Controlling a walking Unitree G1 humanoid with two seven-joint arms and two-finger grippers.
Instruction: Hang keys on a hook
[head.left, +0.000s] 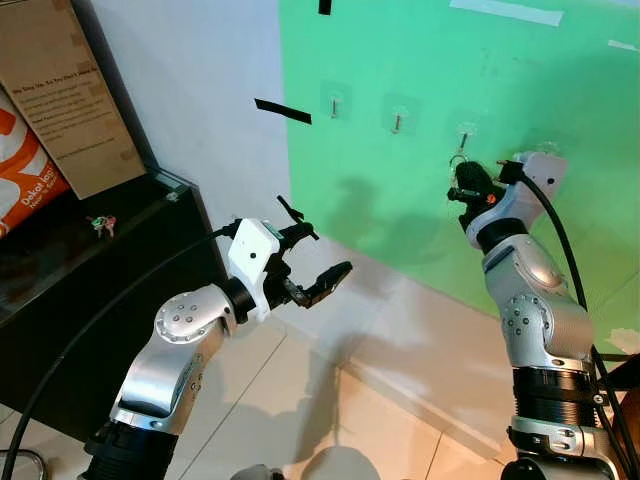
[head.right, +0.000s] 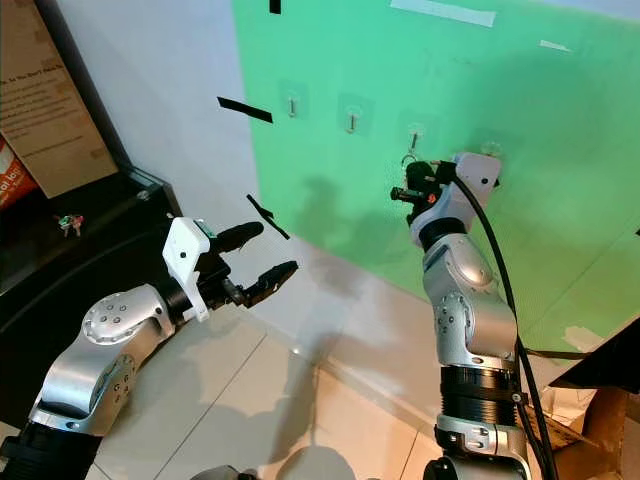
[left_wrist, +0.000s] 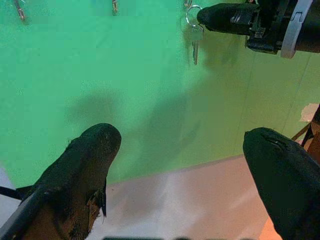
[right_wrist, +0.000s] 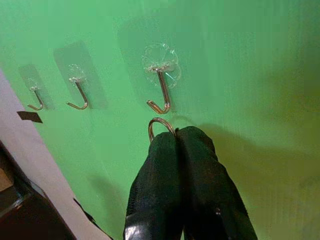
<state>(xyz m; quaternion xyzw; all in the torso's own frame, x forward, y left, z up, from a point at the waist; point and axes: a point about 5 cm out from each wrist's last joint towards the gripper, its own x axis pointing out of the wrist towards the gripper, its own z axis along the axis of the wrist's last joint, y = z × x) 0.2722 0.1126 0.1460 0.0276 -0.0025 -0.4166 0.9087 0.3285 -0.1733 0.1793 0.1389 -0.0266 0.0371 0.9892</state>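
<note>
right gripper (right_wrist: 177, 137) pinched tight on the key ring (right_wrist: 160, 126), key (left_wrist: 195, 42) dangling below. ring sits just under the hook (right_wrist: 161, 95) tip, nearly touching; needs lifting over it. left gripper (head.left: 312, 262) wide open, empty, well away.

The right end effector (right_wrist: 177, 137) hides part of the key ring (right_wrist: 159, 125).

Place: an indoor room set up as a test area.
Wall: a green sheet (head.left: 480, 90) was fixed to a white wall (head.left: 190, 70) with tape, carrying adhesive hooks (right_wrist: 161, 90).
Floor: pale tiles (head.left: 300, 400).
Furniture: a black cabinet (head.left: 60, 290) held a cardboard box (head.left: 60, 90).
</note>
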